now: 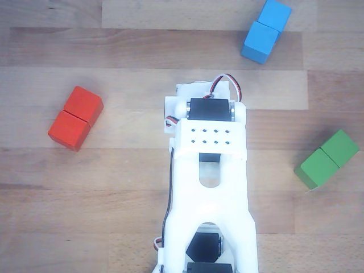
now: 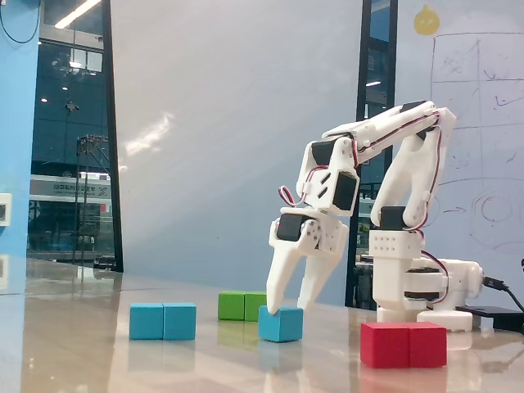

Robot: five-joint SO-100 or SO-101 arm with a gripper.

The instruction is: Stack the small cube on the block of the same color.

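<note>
- Your white arm (image 2: 385, 188) bends down over the wooden worktop (image 1: 114, 216), and in the fixed view its fingers (image 2: 288, 301) are spread narrowly around the small cube (image 2: 281, 324), the tips just at its top edges.
- You cannot tell from that view whether the fingers actually press the small cube's sides; it sits flat on the worktop, not lifted.
- In the other view the arm's body covers the small cube entirely, so you see only the white housing and a black servo (image 1: 210, 108) at centre frame.
- The block (image 1: 265, 30) lies near the top edge of the other view, up and to the right of the arm, angled diagonally with its seam across the middle; its top face is bare.
- In the fixed view the block (image 2: 163, 321) rests well apart from the small cube, to its left, with bare worktop between them.
- The red block (image 1: 75, 118) lies well to the left of the arm in the other view, also on a diagonal.
- The green block (image 1: 327, 158) sits close to the right edge of the other view; in the fixed view it shows just behind the small cube.
- A narrow strip of bare worktop runs between the arm and the block in the other view.
</note>
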